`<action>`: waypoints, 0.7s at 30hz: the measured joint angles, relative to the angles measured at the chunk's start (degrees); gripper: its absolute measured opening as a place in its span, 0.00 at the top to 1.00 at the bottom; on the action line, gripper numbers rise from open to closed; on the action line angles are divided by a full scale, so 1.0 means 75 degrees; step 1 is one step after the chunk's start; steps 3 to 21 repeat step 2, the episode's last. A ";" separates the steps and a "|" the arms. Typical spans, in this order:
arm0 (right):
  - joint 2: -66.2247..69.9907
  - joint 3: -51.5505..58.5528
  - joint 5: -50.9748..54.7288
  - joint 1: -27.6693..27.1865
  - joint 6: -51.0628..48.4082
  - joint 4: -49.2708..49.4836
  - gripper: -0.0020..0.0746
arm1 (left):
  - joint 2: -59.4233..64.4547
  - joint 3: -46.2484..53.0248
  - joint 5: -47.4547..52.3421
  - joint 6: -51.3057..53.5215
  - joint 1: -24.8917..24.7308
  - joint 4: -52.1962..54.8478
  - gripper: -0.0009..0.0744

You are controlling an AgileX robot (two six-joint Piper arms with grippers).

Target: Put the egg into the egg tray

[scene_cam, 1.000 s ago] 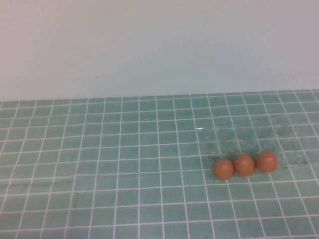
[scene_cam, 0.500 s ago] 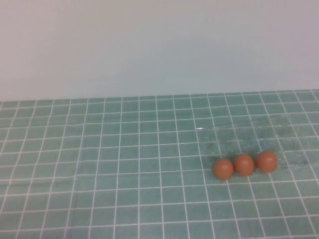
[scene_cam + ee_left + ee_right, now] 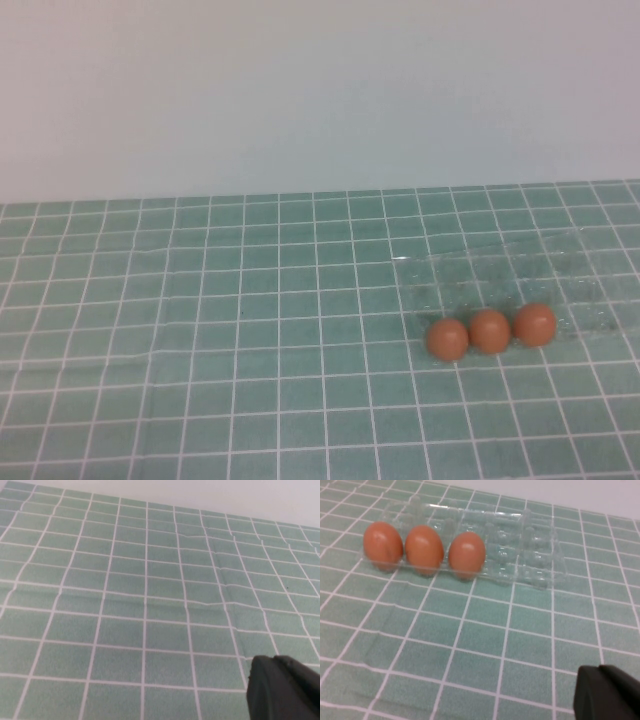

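Note:
Three orange-brown eggs (image 3: 447,339) (image 3: 489,330) (image 3: 534,324) sit side by side in the near row of the clear egg tray (image 3: 500,270) at the right of the green tiled table. In the right wrist view the eggs (image 3: 383,544) (image 3: 424,548) (image 3: 466,554) rest in the tray's (image 3: 530,555) cups. My right gripper (image 3: 599,672) is shut and empty, a few tiles back from the tray. My left gripper (image 3: 275,662) is shut and empty over bare tiles. Neither gripper shows in the high view.
The green tiled cloth (image 3: 200,330) covers the table and has slight creases (image 3: 220,595). A plain pale wall (image 3: 320,90) stands behind the table's far edge.

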 joint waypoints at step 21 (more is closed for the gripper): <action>0.0000 0.0000 0.0000 0.0000 0.0000 0.0000 0.98 | 0.0000 0.0000 0.0000 0.0000 0.0000 0.0000 0.99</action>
